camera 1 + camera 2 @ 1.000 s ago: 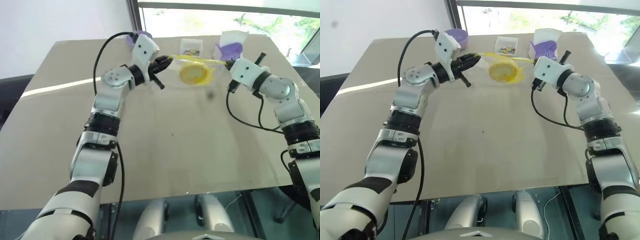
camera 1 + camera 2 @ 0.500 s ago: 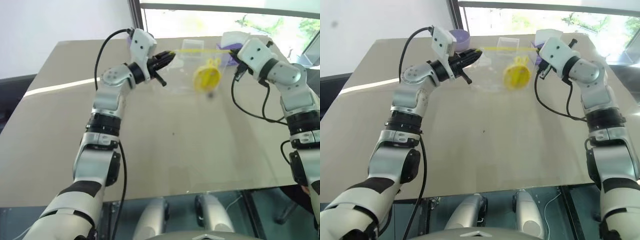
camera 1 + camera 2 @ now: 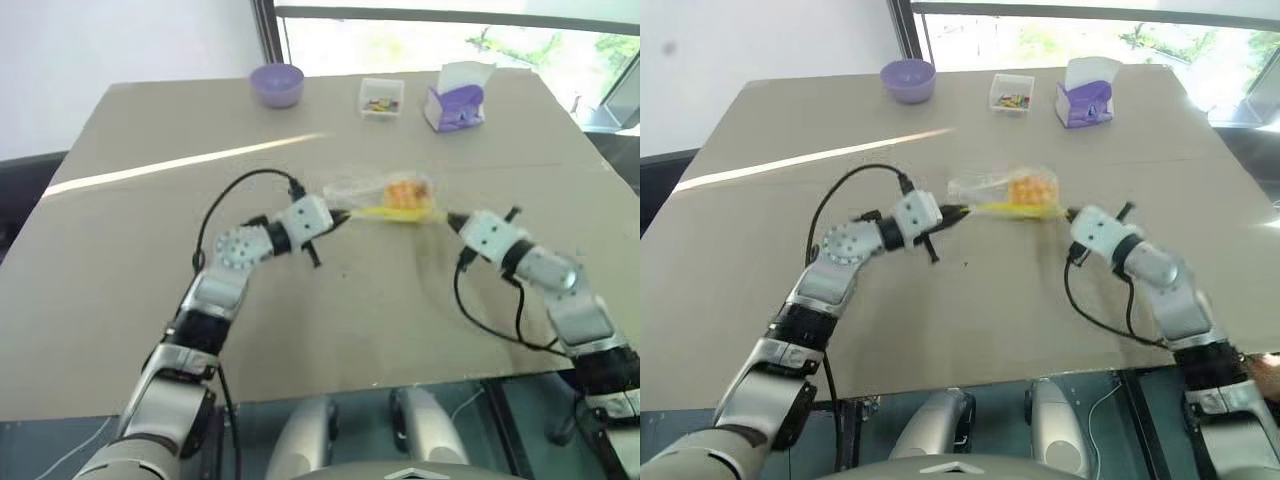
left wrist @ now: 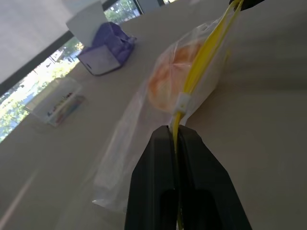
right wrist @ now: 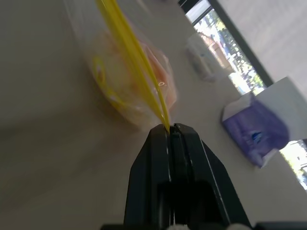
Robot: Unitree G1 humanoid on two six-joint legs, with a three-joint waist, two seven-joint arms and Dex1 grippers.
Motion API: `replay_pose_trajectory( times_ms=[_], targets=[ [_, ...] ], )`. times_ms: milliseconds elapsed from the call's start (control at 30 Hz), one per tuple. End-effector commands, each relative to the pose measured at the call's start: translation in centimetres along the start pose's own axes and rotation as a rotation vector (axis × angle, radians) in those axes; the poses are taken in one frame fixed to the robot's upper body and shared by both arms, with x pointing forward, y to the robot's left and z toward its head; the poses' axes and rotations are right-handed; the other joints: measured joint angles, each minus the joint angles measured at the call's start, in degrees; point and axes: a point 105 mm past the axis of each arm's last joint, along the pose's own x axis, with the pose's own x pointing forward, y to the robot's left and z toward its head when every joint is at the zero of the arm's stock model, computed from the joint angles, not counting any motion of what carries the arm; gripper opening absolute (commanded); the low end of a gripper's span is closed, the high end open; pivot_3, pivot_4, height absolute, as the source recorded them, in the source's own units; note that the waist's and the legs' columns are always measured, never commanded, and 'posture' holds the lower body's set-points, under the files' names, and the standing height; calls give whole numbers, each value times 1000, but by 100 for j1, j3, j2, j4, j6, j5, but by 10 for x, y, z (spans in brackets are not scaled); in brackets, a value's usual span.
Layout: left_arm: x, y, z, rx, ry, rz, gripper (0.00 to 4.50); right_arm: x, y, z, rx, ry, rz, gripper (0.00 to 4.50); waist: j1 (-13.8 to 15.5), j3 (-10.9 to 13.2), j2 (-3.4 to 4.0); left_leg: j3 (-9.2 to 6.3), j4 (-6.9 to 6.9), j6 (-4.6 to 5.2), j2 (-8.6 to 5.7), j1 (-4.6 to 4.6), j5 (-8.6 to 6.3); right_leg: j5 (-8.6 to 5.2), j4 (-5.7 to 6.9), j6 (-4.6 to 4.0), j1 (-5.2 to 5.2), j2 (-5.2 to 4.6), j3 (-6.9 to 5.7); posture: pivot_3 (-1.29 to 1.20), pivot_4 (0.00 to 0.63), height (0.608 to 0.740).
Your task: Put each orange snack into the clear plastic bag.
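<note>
Left gripper [image 4: 175,132] and right gripper [image 5: 170,128] each pinch one end of the clear plastic bag [image 3: 375,195]; orange snack [image 3: 403,190] inside bag.

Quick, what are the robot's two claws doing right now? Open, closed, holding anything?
Left gripper: closed, pinching one end of the yellow zip strip of the clear plastic bag.
Right gripper: closed, pinching the strip's other end.
</note>
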Motion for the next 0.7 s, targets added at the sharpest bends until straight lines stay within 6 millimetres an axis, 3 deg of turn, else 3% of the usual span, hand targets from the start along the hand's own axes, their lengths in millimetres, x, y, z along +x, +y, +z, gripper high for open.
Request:
replay_pose_trajectory(
  times_ms=[33,67,133,167,200,267,400,500,700],
  targets=[
    [-5,-2,21,79,-54,17,0,-4,-2,12,-35,-26,-34,48,9,0,0,0,4,0,0,12,0,0,3,0,11,1,-1,0,150,740],
    [-6,-5,22,78,-55,17,0,-6,3,11,-26,-23,-23,48,13,-1,0,0,6,1,1,17,1,0,3,0,16,3,-1,0,150,740],
    [-10,-8,23,90,-54,21,0,-13,6,10,-6,-24,-15,591,13,0,0,0,4,2,9,89,1,-2,-4,1,89,11,-3,0,150,740],
    [-12,-9,23,104,-51,23,0,-18,8,10,-1,-21,-1,903,10,-1,0,1,4,2,14,101,1,-2,-8,2,104,15,-5,0,150,740],
    [-15,-10,23,120,-49,24,0,-23,11,10,26,-20,29,1594,10,-1,-1,0,4,2,17,102,1,-3,-11,3,107,18,-5,0,150,740],
    [-17,-11,24,139,-49,25,0,-32,18,14,90,-31,90,2154,11,-1,0,2,6,2,19,102,1,-2,-10,3,106,20,-4,0,150,740],
    [-20,-12,25,198,-52,28,0,-36,23,68,131,-195,209,2154,-20,0,0,6,5,2,21,97,0,-2,-11,2,101,19,1,0,150,740],
    [-20,-11,26,219,-61,41,0,-26,22,88,21,-245,209,2154,-27,-2,-2,7,5,1,31,101,0,-2,-11,3,101,27,0,0,150,740],
    [-23,-12,26,310,-90,69,0,4,46,115,-131,-346,309,2154,10,-2,-3,5,5,1,31,96,0,-1,-17,2,100,26,-8,0,150,740]
  ],
)
